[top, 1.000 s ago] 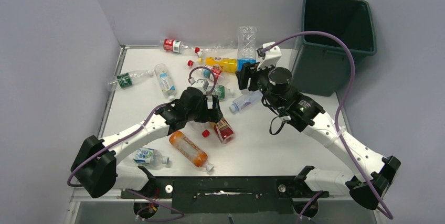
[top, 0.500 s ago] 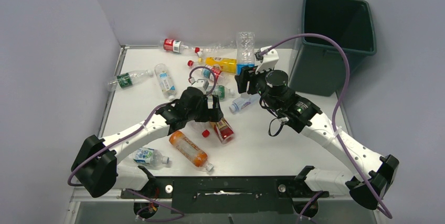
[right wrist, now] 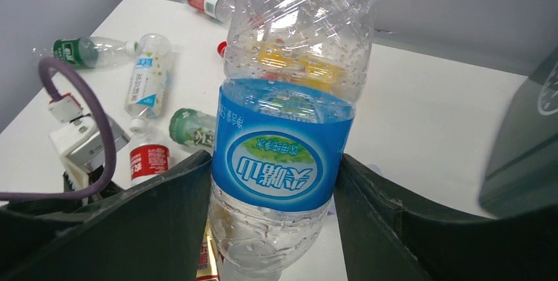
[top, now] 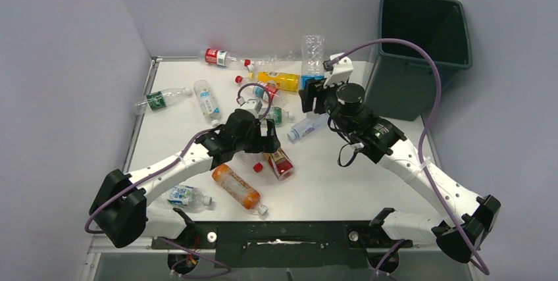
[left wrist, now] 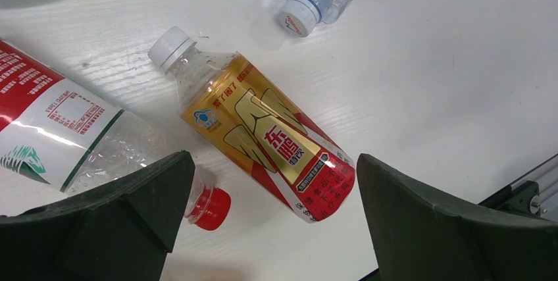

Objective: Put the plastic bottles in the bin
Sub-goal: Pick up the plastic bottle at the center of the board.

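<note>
My right pincer [top: 313,95] grips a blue-labelled bottle [right wrist: 284,156] upside down, left of the bin [top: 401,87] at upper right. My left pincer [left wrist: 273,162] gapes wide above a red-gold bottle [left wrist: 263,139] on the tabletop [left wrist: 428,64].

A white table [top: 355,185] with a faintly grained top stands enclosed by plain walls [top: 66,64] — pale lavender-grey — at its left, back and right. A black metal rail [top: 263,231] runs along its near edge. The light is even and soft, throwing only faint shadows on the table.
</note>
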